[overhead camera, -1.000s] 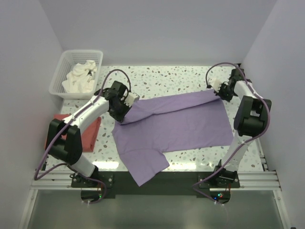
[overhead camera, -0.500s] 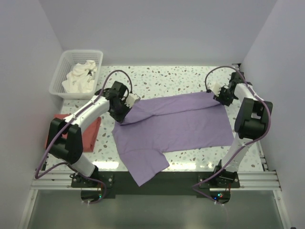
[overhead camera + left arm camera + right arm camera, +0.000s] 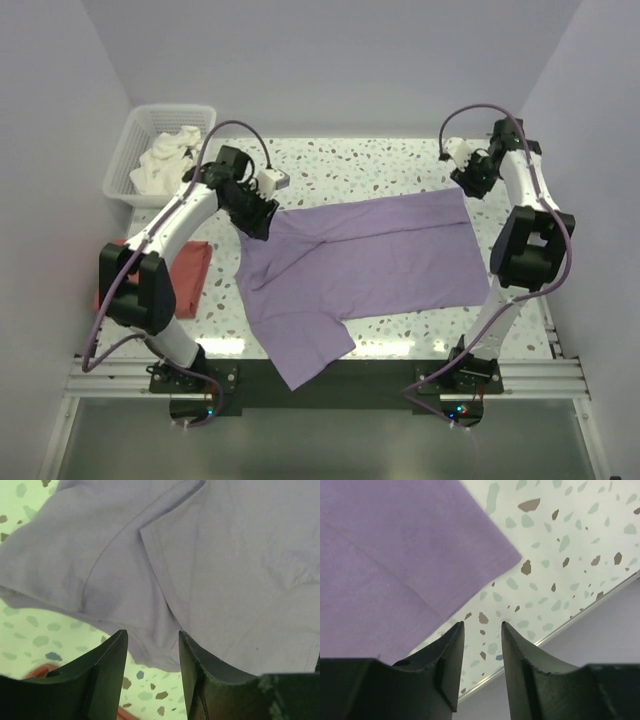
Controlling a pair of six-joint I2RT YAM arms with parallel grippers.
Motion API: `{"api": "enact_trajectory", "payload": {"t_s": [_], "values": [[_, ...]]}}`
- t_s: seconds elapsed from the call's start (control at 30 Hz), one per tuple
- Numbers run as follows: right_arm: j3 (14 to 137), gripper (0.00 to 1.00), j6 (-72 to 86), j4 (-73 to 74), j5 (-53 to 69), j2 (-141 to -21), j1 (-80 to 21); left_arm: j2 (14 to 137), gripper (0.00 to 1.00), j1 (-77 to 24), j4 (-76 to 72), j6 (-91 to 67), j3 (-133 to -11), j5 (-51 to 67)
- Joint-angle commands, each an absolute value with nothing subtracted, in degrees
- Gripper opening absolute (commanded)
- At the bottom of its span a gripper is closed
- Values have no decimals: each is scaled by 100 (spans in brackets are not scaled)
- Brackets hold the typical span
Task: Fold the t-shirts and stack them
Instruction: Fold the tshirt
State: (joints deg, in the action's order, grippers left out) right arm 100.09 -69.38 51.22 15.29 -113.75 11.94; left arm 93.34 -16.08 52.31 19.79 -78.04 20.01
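The lilac-purple t-shirt (image 3: 365,260) lies spread on the speckled table, one sleeve hanging over the near edge. My left gripper (image 3: 257,212) hovers over its far left corner, open, with nothing between the fingers; the left wrist view shows the shirt's sleeve and hem (image 3: 165,570) under the left gripper (image 3: 152,632). My right gripper (image 3: 470,182) hangs open just beyond the far right corner. In the right wrist view that corner (image 3: 395,555) lies flat beside the right gripper (image 3: 482,624). The coral-red t-shirt (image 3: 190,268) lies at the left, partly hidden by my left arm.
A white lattice basket (image 3: 125,150) holding white cloth (image 3: 168,165) stands at the far left corner. The table's right edge and the wall (image 3: 600,625) run close to my right gripper. Bare speckled table (image 3: 360,165) shows beyond the shirt.
Both grippers have opened and let go of the purple shirt's far edge, then lifted away toward the back. The shirt's far edge now lies flat on the table.
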Motion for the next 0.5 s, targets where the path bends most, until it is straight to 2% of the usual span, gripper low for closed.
{"api": "enact_trajectory", "payload": {"t_s": [0.0, 0.13, 0.47], "values": [[10336, 38, -6145, 5493, 1697, -11689, 932, 9852, 50, -1608, 4870, 1514, -8085, 2600], [10353, 35, -5687, 5362, 1538, -11935, 695, 10370, 50, -1661, 4449, 1038, -8279, 2962], [10283, 34, -5308, 5168, 1468, -12085, 536, 11302, 50, -1828, 3657, 527, -8209, 2936]]}}
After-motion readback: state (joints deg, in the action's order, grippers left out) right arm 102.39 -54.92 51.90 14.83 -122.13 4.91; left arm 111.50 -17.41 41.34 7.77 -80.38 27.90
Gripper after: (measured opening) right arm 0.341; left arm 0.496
